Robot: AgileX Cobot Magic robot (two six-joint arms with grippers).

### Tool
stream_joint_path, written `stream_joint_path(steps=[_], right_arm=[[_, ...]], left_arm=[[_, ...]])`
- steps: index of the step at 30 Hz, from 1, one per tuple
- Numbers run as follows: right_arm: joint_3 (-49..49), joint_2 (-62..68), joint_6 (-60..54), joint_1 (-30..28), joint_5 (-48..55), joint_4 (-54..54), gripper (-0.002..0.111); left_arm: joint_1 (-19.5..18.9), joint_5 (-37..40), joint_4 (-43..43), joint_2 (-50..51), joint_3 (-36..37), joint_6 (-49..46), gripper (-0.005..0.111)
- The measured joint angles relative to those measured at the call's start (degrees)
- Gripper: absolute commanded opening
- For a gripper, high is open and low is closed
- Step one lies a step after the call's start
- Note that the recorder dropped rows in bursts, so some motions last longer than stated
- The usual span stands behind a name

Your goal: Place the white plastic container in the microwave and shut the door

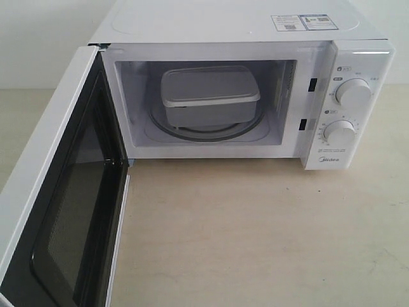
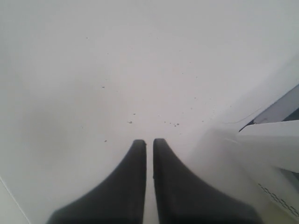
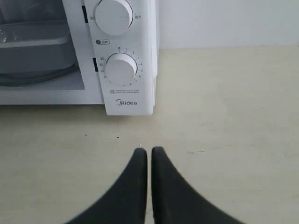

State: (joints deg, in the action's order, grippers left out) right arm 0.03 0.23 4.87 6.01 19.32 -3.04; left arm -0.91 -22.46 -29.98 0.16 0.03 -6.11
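Observation:
The white plastic container (image 1: 208, 96) sits lidded on the glass turntable inside the microwave (image 1: 255, 25). The door (image 1: 57, 192) stands wide open, swung out to the left toward the camera, its dark window facing inward. Neither gripper shows in the exterior view. My right gripper (image 3: 149, 150) is shut on nothing, low over the table in front of the dial panel (image 3: 128, 70); the container (image 3: 37, 46) shows at that view's edge. My left gripper (image 2: 149, 141) is shut and empty, facing a plain white surface. A white bar with a dark strip (image 2: 271, 140) beside it looks like part of the door.
The beige tabletop (image 1: 268, 230) stretches in front of the microwave. Two round dials (image 1: 353, 93) sit on the right panel. The open door takes up the left front of the table. A pale wall (image 3: 224, 23) stands behind.

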Motion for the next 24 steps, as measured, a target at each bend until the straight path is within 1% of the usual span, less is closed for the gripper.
stream_joint_path(steps=[5, 7, 9, 10, 11, 12, 13, 14, 16, 18, 20, 21, 23, 24], right_arm=[[0.00, 0.00, 0.03, 0.00, 0.00, 0.00, 0.000], [0.00, 0.00, 0.03, 0.00, 0.00, 0.00, 0.000], [0.00, 0.00, 0.03, 0.00, 0.00, 0.00, 0.000], [0.00, 0.00, 0.14, 0.00, 0.00, 0.00, 0.000], [0.00, 0.00, 0.14, 0.00, 0.00, 0.00, 0.000], [0.00, 0.00, 0.14, 0.00, 0.00, 0.00, 0.000], [0.00, 0.00, 0.14, 0.00, 0.00, 0.00, 0.000], [0.00, 0.00, 0.14, 0.00, 0.00, 0.00, 0.000], [0.00, 0.00, 0.14, 0.00, 0.00, 0.00, 0.000], [0.00, 0.00, 0.14, 0.00, 0.00, 0.00, 0.000], [0.00, 0.00, 0.14, 0.00, 0.00, 0.00, 0.000], [0.00, 0.00, 0.14, 0.00, 0.00, 0.00, 0.000], [0.00, 0.00, 0.17, 0.00, 0.00, 0.00, 0.000], [0.00, 0.00, 0.17, 0.00, 0.00, 0.00, 0.000]], left_arm=[[0.00, 0.00, 0.00, 0.00, 0.00, -1.45, 0.004], [0.00, 0.00, 0.14, 0.00, 0.00, -0.69, 0.004], [0.00, 0.18, 7.21, 0.00, 0.00, 2.98, 0.004], [0.00, 2.93, 17.32, 0.00, -0.15, 4.35, 0.004], [0.00, 5.60, 23.47, 0.00, -0.73, 4.06, 0.004], [0.00, 10.95, 33.09, 0.00, -2.82, 1.21, 0.004], [0.00, 13.84, 36.94, 0.00, -4.37, -1.22, 0.004], [0.00, 19.10, 41.21, -0.09, -7.69, -3.77, 0.004], [0.00, 27.90, 43.14, -0.16, -14.45, -5.43, 0.004], [0.00, 34.75, 43.55, 0.42, -21.00, -5.38, 0.004], [0.00, 42.76, 43.69, 2.59, -27.01, -2.12, 0.004], [0.00, 48.44, 43.71, 4.10, -29.70, 0.96, 0.004], [0.00, 57.80, 44.59, 6.15, -32.54, 6.92, 0.004], [0.00, 60.18, 45.00, 6.29, -33.00, 8.16, 0.004]])
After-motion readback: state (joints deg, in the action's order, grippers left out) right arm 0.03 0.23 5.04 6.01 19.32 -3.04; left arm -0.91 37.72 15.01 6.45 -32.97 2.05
